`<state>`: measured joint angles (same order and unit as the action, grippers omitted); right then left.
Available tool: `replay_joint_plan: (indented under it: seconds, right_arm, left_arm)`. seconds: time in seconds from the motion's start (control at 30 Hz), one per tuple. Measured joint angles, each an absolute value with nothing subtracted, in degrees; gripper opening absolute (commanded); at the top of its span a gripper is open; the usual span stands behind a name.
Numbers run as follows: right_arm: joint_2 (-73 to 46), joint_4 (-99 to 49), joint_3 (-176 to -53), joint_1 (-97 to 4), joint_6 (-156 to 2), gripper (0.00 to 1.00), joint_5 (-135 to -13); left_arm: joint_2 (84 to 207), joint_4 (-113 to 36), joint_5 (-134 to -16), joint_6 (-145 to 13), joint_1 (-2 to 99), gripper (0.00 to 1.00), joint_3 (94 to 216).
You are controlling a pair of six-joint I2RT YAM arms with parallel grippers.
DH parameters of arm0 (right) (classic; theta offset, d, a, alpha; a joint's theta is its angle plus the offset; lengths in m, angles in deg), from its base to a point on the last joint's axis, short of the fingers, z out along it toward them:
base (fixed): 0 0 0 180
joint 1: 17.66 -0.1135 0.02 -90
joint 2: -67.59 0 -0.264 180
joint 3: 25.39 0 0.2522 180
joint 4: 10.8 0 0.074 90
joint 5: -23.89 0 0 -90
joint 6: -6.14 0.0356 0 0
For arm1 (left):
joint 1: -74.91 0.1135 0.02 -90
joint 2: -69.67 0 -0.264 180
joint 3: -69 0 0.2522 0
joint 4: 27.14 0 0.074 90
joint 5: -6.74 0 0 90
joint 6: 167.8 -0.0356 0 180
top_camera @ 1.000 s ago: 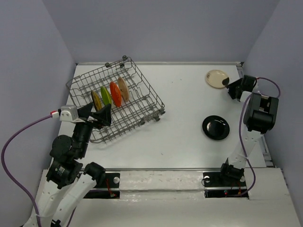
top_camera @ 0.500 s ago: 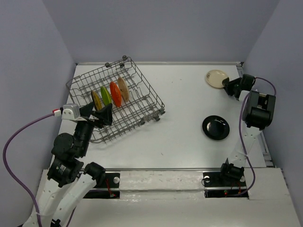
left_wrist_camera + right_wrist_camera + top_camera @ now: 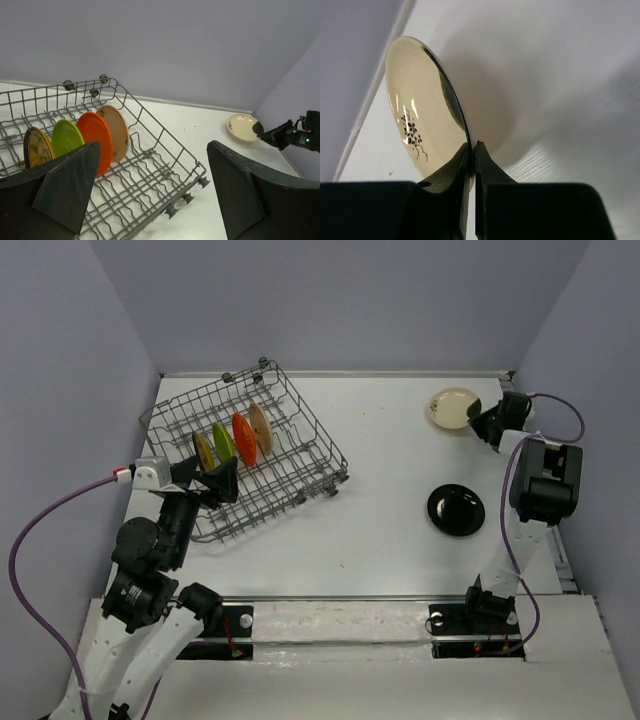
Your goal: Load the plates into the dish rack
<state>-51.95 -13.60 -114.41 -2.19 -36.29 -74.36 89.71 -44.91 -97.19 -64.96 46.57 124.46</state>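
Pale lilac walls (image 3: 330, 300) close in a white worktop (image 3: 380, 540). The dish rack (image 3: 310, 418) sits on its left part, turned so that one corner points toward the arms.

Four plates stand on edge between the rack's tines, in a row slanting from the rack's near left toward its far right. In that order they are the dark gold plate (image 3: 203, 452), the lime green plate (image 3: 223, 442), the orange plate (image 3: 244, 437) and a cream plate (image 3: 261, 428). They are close together, and their faces look along the row.

The left pincer (image 3: 213, 483) hangs over the rack's near-left corner, just beside the dark gold plate. Its fingers are spread wide apart with nothing between them.

Well to the right of the rack, nearer the arms, the black plate (image 3: 456, 509) lies flat on the worktop.

Farther right of the rack, close to the back wall, is the second cream plate (image 3: 452, 407). The right pincer (image 3: 480, 420) is clamped on its rim. From the wrist camera this plate is tipped up steeply. Its hollow face carries a small dark sprig and is turned toward the wall, and its underside throws a shadow on the worktop. Whether its lower edge touches the worktop cannot be told.
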Motion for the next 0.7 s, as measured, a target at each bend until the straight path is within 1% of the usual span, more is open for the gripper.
replay_joint_plan:
  seconds: [0.13, 0.17, 0.27, 0.3, 0.4, 0.5, 0.7]
  right_arm:
    - [-39.54, -16.33, -112.51, -10.59, -46.21, 0.07, -62.27]
    - [-35.5, -16.66, -113.19, -15.02, -49.45, 0.07, -58.55]
    - [-31.1, -17.1, -117.08, -24.09, -55.92, 0.07, -51.73]
    - [-30.27, -17.23, -119.7, -28.99, -58.63, 0.07, -48.96]
    - [-31.23, -19.76, -126.89, -39.5, -65.8, 0.07, -42.23]
    - [-34.53, -23.28, -133.3, -47.11, -71.22, 0.07, -37.59]
    - [-45.86, -29.95, -145.91, -57.49, -79.48, 0.07, -28.0]
  left_arm:
    - [90.47, -44.87, -96.87, -64.93, 47.07, 0.99, 124.46]
    - [90.67, -44.87, -96.8, -64.93, 47.22, 0.99, 124.46]
    - [91.35, -44.87, -96.76, -64.93, 47.49, 0.99, 124.46]
    - [91.61, -44.89, -96.73, -64.93, 47.68, 0.99, 124.46]
    - [92.24, -44.87, -96.73, -64.93, 47.84, 0.99, 124.46]
    - [92.81, -44.83, -96.49, -64.93, 48.03, 0.99, 124.46]
    - [93.71, -44.74, -95.97, -64.93, 48.05, 0.99, 124.3]
